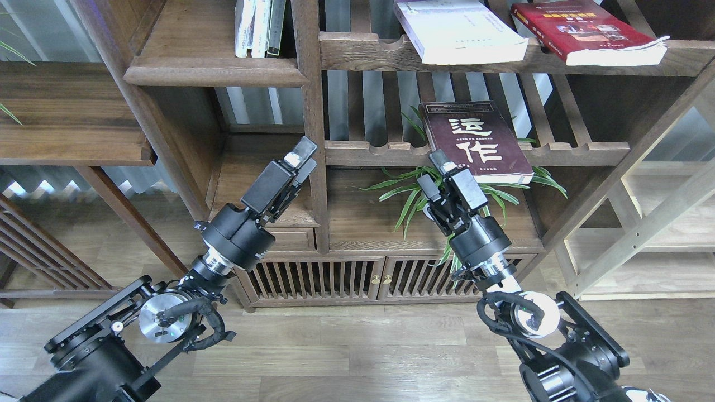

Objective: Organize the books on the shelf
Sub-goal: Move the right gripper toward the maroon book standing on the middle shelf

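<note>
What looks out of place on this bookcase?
Three books lie flat and askew on slatted shelves, overhanging the front rails: dark brown book with white characters, thick white book, red photo-covered book.

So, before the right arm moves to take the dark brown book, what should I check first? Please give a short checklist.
1. Right end effector empty: ok, it holds nothing.
2. Right end effector open enough: cannot tell; the fingers are apart, but the gap can't be measured against the book from here.
3. Dark brown book reachable: ok, it lies flat on the slatted shelf, its near edge overhanging the rail.
4. Plant near the approach: not ok, leaves sit right beside the end effector.
5. Space on the solid shelf: ok, bare board left of the slim books.
6. Left end effector clear: ok, it holds nothing.
</note>
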